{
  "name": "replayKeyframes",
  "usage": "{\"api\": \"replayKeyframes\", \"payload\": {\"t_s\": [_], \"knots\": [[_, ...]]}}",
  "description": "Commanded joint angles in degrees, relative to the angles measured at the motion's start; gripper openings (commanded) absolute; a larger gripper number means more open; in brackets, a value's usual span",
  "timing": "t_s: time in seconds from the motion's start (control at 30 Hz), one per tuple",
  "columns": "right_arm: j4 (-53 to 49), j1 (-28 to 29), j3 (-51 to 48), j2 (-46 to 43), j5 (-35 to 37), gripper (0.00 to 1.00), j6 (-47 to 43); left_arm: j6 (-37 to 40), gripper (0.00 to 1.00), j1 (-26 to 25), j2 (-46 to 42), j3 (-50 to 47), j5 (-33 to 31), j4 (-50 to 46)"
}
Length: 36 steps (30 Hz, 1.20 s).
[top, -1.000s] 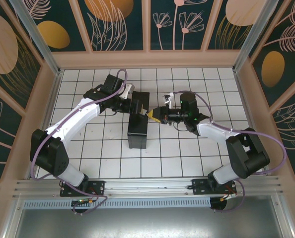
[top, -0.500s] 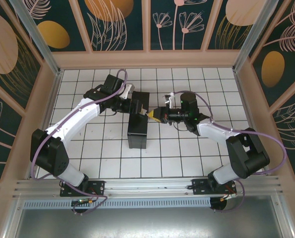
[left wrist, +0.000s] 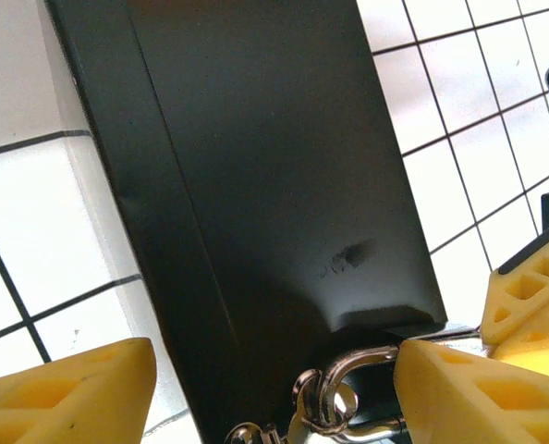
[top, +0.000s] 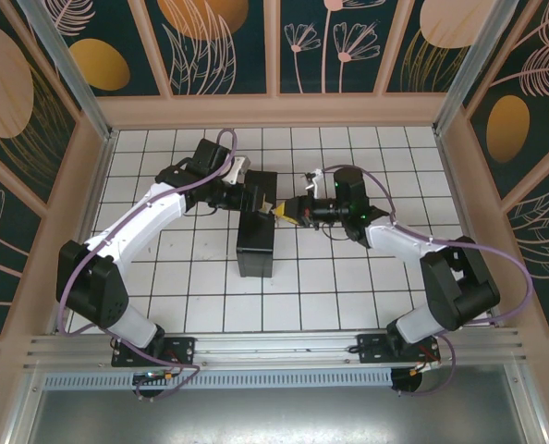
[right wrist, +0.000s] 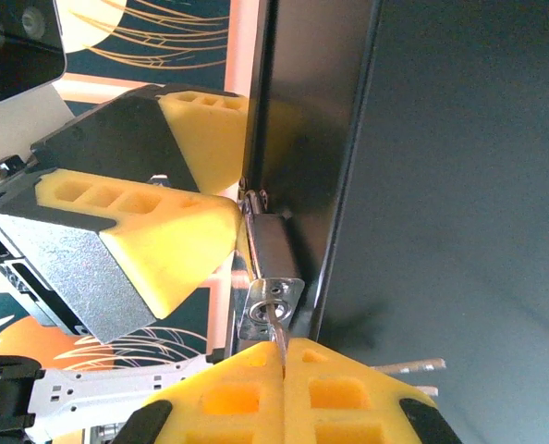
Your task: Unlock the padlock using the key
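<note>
**Top external.** Places the black box (top: 255, 242) flat on the tabletop (top: 348, 287), long side running away from the arm bases. Finds the left pincer (top: 259, 198) over about the middle of the box's length and the right pincer (top: 285, 212) just beside it, tips nearly touching and facing each other. Too small here to separate any metal between them.

**Left wrist.** Looks along the box's dark side. Shows the left pincer's yellow fingers (left wrist: 67, 393) spread wide apart, clamping nothing. Picks out a thin silver shackle (left wrist: 348, 384) looped at the box's edge, resting against one finger. Reads as bracing rather than gripping: a backstop against the lock swinging away. Catches a yellow finger of the right pincer at the frame's border.

**Right wrist.** Sets the padlock (right wrist: 271, 264) hanging at the box's edge, keyhole face turned toward the lens. Shows the right pincer clamped tight on the key (right wrist: 279, 335), with only the thin blade left sticking out of the seam between the pads, tip at the keyhole. Cannot tell depth of entry. Shows one left finger touching the padlock's side, the other beyond and apart from it.

- Suggests the reason for the arrangement: steady the body from one side, drive the key straight along the pincer's axis from the other.
- Judging the step in hand: seating the blade, with the turn not yet made.
- Probably calls next for a short push, then a wrist roll.
- Risks skewing the blade or nudging the lock off its brace.
</note>
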Motion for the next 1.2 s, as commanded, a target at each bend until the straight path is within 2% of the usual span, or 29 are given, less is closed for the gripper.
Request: {"api": "replayKeyframes", "payload": {"t_s": [0.0, 0.53, 0.73, 0.93, 1.17], "knots": [[4.1, 0.8, 3.9, 1.4, -0.9, 0.02, -1.7, 0.6, 0.7, -2.1, 1.9, -1.5, 3.3, -0.7], [-1.1, 2.3, 9.7, 4.9, -0.9, 0.02, -5.6, -0.1, 0.69, -3.4, 2.0, -1.7, 3.7, -0.2], [-4.0, 2.4, 12.0, 7.0, -1.5, 0.05, -7.6, -0.6, 0.69, -3.4, 1.8, -2.5, 3.9, 0.5], [-5.3, 1.1, 9.9, 5.5, -1.0, 0.28, -8.4, -1.2, 0.7, -3.4, 1.6, -2.1, 1.6, 0.0], [-8.6, -2.0, 8.2, 3.1, -1.5, 0.39, -11.4, -1.2, 0.71, -3.0, 1.3, -1.1, 0.4, -0.9]]}}
